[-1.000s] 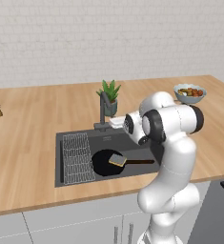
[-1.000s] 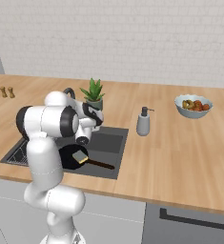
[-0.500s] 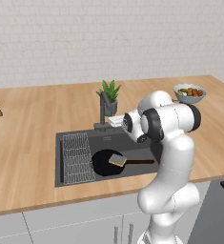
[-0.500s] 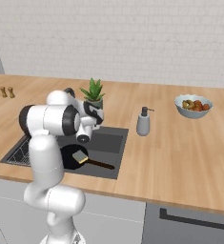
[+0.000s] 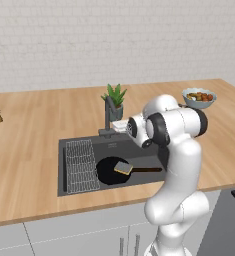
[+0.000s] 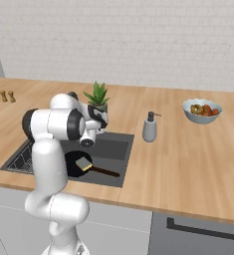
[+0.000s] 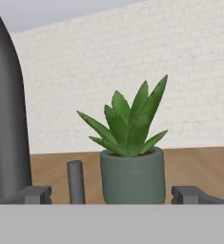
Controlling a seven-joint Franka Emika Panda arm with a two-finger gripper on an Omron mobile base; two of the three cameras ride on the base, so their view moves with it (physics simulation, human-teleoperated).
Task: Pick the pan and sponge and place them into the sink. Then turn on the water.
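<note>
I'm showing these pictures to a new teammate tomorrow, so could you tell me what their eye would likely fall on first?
Probably the white arm, bent over the sink with its gripper up close to the dark faucet. Next, the black pan lying in the basin with the sponge resting on it. The spiky green potted plant stands on the counter just behind the faucet.

We see our arm (image 5: 176, 165) as glossy white rounded segments, thick and tube-like, joined by dark grey to black rings at the joints. A round dark cap closes its shoulder joint, and our two small finger tips (image 7: 35, 194) are dark grey, blocky.
</note>
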